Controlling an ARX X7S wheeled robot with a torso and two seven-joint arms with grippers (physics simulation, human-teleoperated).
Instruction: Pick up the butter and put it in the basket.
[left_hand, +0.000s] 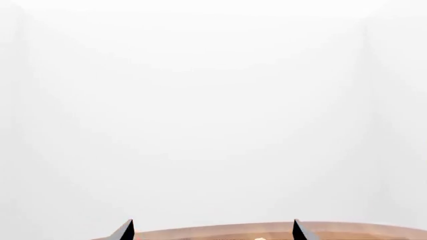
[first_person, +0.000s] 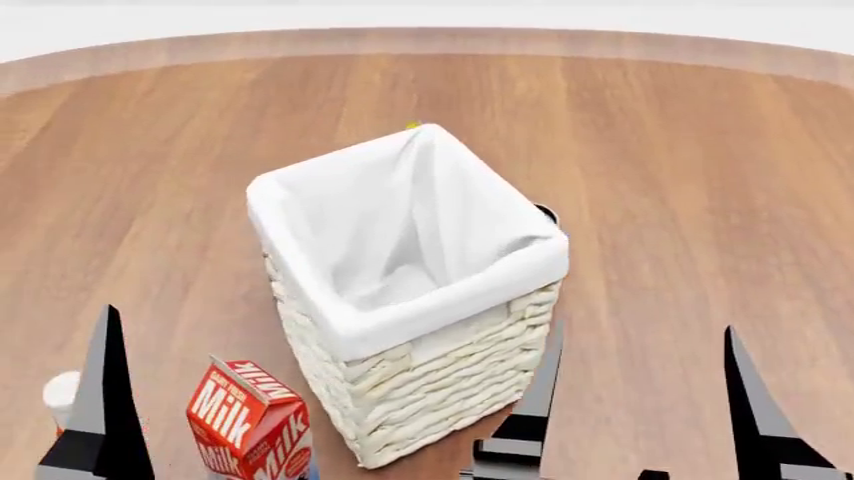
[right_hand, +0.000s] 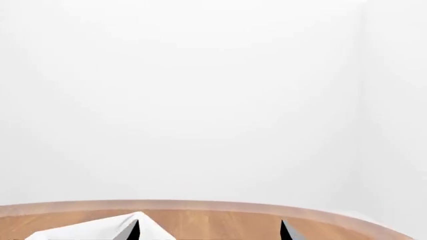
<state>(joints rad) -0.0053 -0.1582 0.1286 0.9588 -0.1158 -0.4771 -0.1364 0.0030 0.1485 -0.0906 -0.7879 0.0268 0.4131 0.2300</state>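
**Op:** Head cam: basket (first_person: 400, 290) sits mid-table (first_person: 694, 170), cream wicker w/ white liner folded over the rim. Inside I see only liner.

**Sup:** Butter?

**Op:** Can't find it in any view. There's a tiny yellow-green speck (first_person: 411, 126) peeking over the far rim of the basket and a dark bit (first_person: 546, 213) at its right-hand edge, both too small to ID. Neither reads as a red/orange carton.

**Sup:** What else is on the table?

**Op:** Milk carton (first_person: 247, 420), red, gable top, upright, just left of the basket's near corner. Left of that, a white cap (first_person: 62, 390) mostly hidden behind my left finger.

**Sup:** Grippers?

**Op:** Right gripper (first_person: 641, 400): two dark fingers spread wide apart, nothing between them, near side of the basket to its right. Right wrist cam agrees, tips parted, liner corner showing by one tip. Left gripper (left_hand: 213, 231): head cam only catches one finger at the frame's left edge, but left wrist cam shows both tips well apart, nothing held. Both wrist cams mostly see white wall w/ a strip of table edge.
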